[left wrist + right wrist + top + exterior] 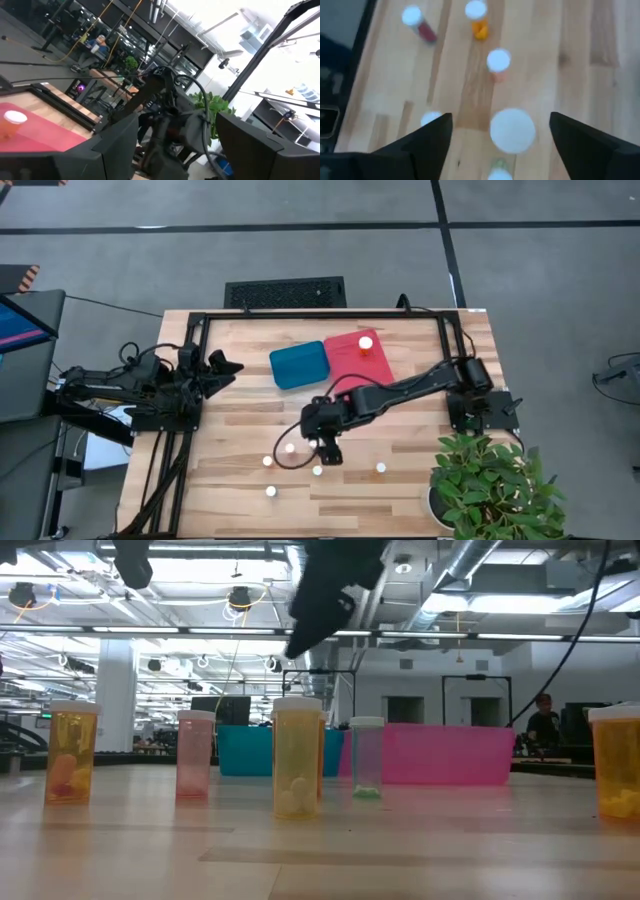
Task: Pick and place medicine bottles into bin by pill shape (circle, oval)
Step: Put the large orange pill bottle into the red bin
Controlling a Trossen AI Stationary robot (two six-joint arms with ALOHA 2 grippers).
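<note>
Several medicine bottles with white caps stand upright on the wooden table, among them ones in the high view (291, 447) (317, 470) (381, 467). One more bottle (366, 341) stands in the red bin (352, 365). My right gripper (328, 452) hangs open above the group. In the right wrist view one white cap (512, 130) shows below, between its spread fingers (501, 117), untouched. My left gripper (228, 366) waits open at the table's left, also shown in its wrist view (177, 120).
A blue bin (299, 364) stands beside the red bin at the table's far middle. A potted plant (490, 485) sits at the near right corner. A black frame (320, 313) runs along the far edge. Bare wood lies between bottles and bins.
</note>
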